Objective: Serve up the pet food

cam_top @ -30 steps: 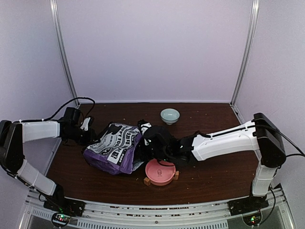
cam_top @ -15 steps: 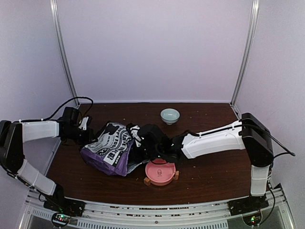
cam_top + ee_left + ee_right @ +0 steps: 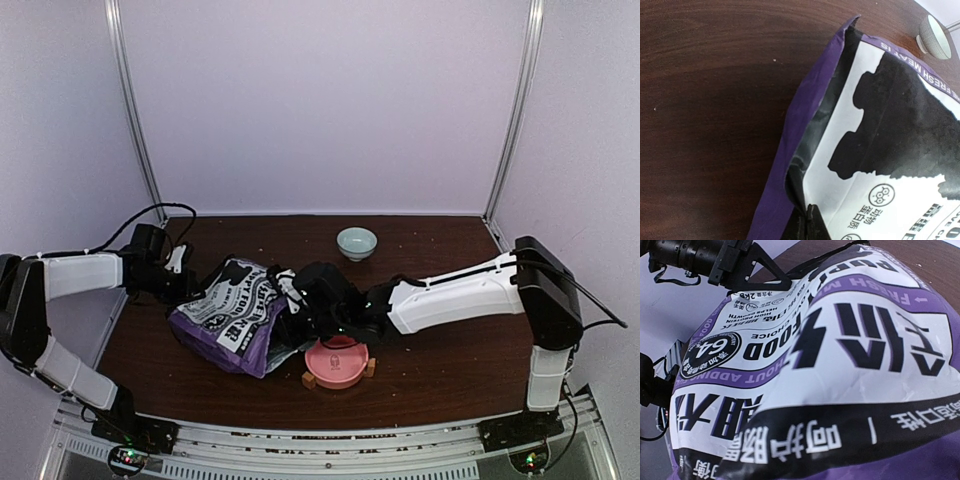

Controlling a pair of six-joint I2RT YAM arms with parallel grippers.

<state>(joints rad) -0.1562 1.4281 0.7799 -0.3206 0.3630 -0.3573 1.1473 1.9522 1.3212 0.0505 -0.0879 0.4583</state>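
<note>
On the tabletop (image 3: pixel 440 375), the purple-and-white bag (image 3: pixel 225 315) is steadied beside the pink bowl (image 3: pixel 338 364), apparently for pouring, one corner pinched by the clenched left end effector (image 3: pixel 182 279), the right end effector's (image 3: pixel 300 305) grip indiscernible, the pet food unseen, presumably inside.

You read on the purple-and-white bag (image 3: pixel 830 390) "FOOD", "CHOICE" and a round "64" badge, upside down from your right wrist, "FRESH MEAT IS" along its purple edge from your left wrist, Chinese characters beside them.

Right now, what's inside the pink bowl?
In the top view, the pink bowl shows a bare pink floor with a faint mark and no kibble visible. Its far edge is covered by the right arm, so that strip can't be checked.
</note>
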